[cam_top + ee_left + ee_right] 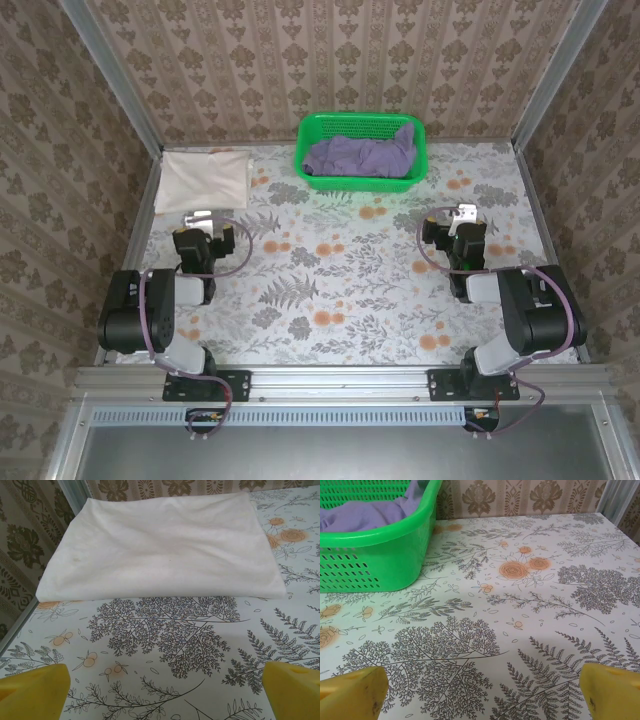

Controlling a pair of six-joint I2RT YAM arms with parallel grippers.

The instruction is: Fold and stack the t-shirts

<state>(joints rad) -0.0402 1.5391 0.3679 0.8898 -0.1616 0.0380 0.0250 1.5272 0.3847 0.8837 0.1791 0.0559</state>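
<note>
Both open, my left pincer [203, 220] faces the folded cream cloth shirt [205, 180] at the far left of the desk [340, 295], while my right pincer [463, 214] is nearer the crumpled purple cloth shirt [362, 157] in the green plastic basket [362, 121], ahead to its left.

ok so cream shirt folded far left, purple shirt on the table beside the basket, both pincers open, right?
No: the purple shirt is bunched inside the green basket, not beside it, as the top external view shows. The cream shirt is folded far left; left pincer and right pincer are open.
</note>
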